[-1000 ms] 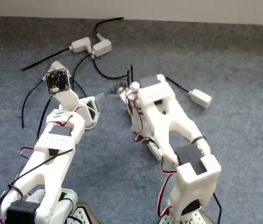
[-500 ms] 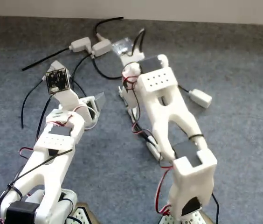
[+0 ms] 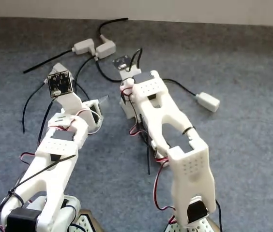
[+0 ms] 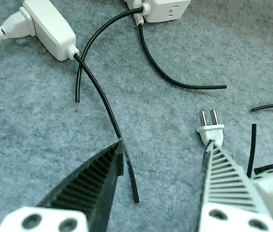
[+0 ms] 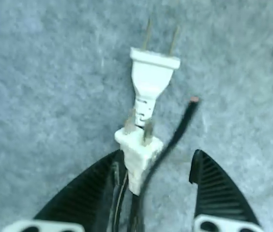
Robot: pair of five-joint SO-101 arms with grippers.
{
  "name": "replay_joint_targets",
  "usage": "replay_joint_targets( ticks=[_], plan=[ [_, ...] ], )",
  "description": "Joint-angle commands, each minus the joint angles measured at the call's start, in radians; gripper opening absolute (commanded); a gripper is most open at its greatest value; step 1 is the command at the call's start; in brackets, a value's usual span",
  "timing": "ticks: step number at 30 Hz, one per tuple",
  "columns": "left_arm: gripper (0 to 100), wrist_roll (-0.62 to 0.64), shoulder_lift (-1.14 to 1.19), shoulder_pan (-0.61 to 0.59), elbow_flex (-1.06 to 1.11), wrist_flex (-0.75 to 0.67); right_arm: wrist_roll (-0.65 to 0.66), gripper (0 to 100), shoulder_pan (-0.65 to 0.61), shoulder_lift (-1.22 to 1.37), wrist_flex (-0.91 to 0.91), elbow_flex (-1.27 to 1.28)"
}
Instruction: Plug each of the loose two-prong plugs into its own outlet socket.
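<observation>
1. In the left wrist view, a white socket block lies on grey carpet. A seated plug, also white, fills one end of the block. A black cable leaves the other end.
2. A second socket block lies farther off. The slots that show on its face hold nothing. Thin black cables leave one side.
3. In the high view, a lone white block lies on the carpet beside the right arm, on the side away from the other arm. It is on the end of a black lead. Whether anything is plugged into it cannot be told.
4. The left gripper is spread wide and grasps nothing. A loose plug, white and two-pronged, lies flat below the gripper, with its tail in line with the tip of the pale finger in the view. Its long axis runs in line with that finger. Its prongs point away from the gripper, roughly towards the second socket block.
5. The right gripper is also released, its jaws apart. Two white plugs lie on the carpet in front of it.
6. The farther plug lies lengthwise, with its prongs pointing away from the gripper.
7. The nearer plug lies between the jaws, just beside one dark finger, and is not clamped. It points the same way, and its prongs overlap the farther plug's tail.
8. A black cable stub with a bare copper tip slants across beside the nearer plug.
9. Whether the loose plug by the left gripper is one of these two cannot be told.
</observation>
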Motion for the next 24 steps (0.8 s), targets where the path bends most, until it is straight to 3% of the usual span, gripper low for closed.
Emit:
replay_joint_targets(
  ticks=[1,4,10,19,24],
  plan=[
    [27,0.000,-0.028,-0.005,-0.005,-0.020,-0.044,21.3,0.002,0.025,-0.028,-0.001],
    [27,0.000,-0.028,-0.005,-0.005,-0.020,-0.043,20.1,0.004,0.048,-0.025,-0.001],
    [27,0.000,-0.028,-0.005,-0.005,-0.020,-0.043,5.0,0.045,0.013,0.042,-0.099],
    [27,0.000,-0.028,-0.005,-0.005,-0.020,-0.041,7.1,0.085,-0.007,0.325,-0.453],
    [27,0.000,-0.028,-0.005,-0.005,-0.020,0.028,7.4,0.122,-0.005,0.394,-0.519]
  ],
)
